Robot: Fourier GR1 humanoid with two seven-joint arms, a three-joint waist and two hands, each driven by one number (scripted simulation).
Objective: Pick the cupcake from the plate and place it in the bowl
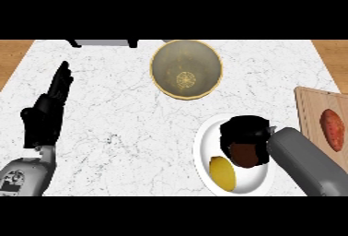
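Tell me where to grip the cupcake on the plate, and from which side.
Grip the cupcake round its sides, from above and from the right, as the right robot hand curled on it does. The yellow item lies close at its left on the plate, so that side is tighter.

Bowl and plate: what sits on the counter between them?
Nothing: the head view shows bare counter between bowl and plate; the right hand curls round the cupcake on the plate.
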